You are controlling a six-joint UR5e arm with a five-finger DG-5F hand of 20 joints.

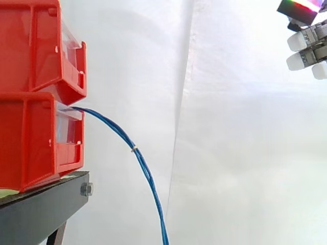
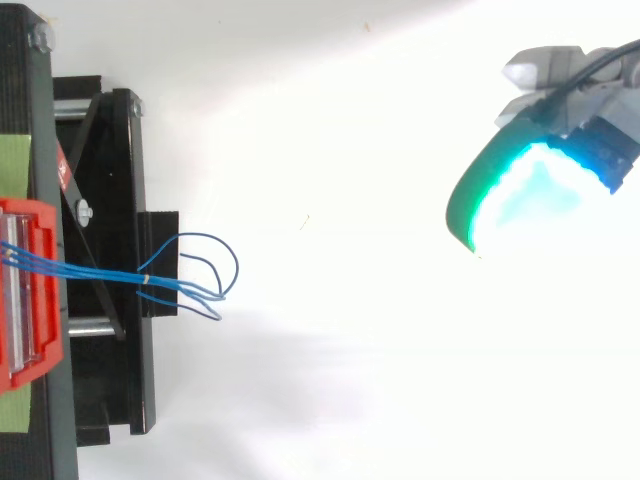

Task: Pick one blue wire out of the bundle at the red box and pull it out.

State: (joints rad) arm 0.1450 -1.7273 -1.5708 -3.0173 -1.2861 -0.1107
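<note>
Blue wires (image 1: 145,171) hang well apart from fingers (image 1: 298,41).

the red bins (image 1: 30,76) are glossy moulded plastic with clear plastic front panels (image 1: 69,127). the stand (image 1: 41,212) is matt black metal with a bright metal bolt (image 1: 86,190). the blue wires (image 1: 148,176) have smooth plastic sheathing. the curtain (image 1: 245,153) is matt white cloth. the hand (image 1: 314,48) has smooth, milky pads (image 1: 297,42) on dull grey metal.

Hand (image 1: 316,37) aloft, fingers (image 1: 297,41) loosely straight.
</note>
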